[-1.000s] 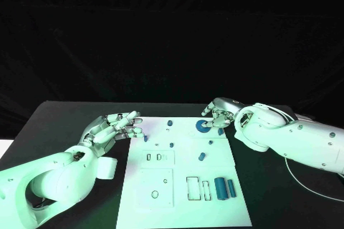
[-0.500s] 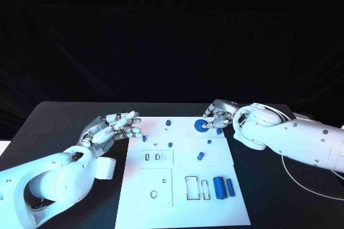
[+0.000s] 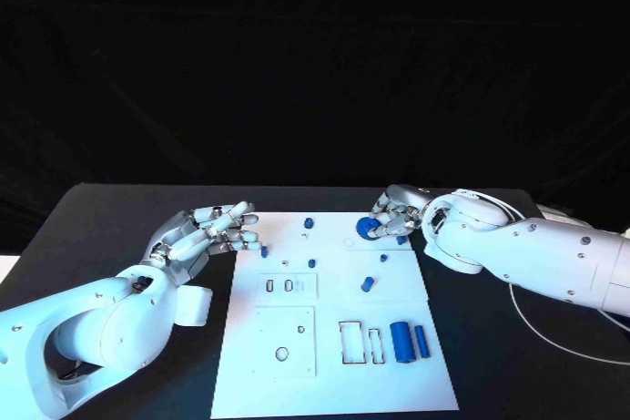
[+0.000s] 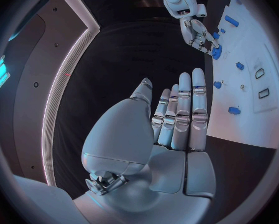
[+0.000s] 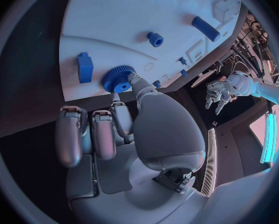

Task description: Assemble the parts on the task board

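Blue gear half behind fingers

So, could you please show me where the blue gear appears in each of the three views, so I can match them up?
Head view: the blue gear sits at the task board's far right, pinched by the right hand.
Left wrist view: the gear is at the right hand's fingertips.
Right wrist view: the gear is at that hand's fingertips.
Shared landmark: the small blue block beside the gear.
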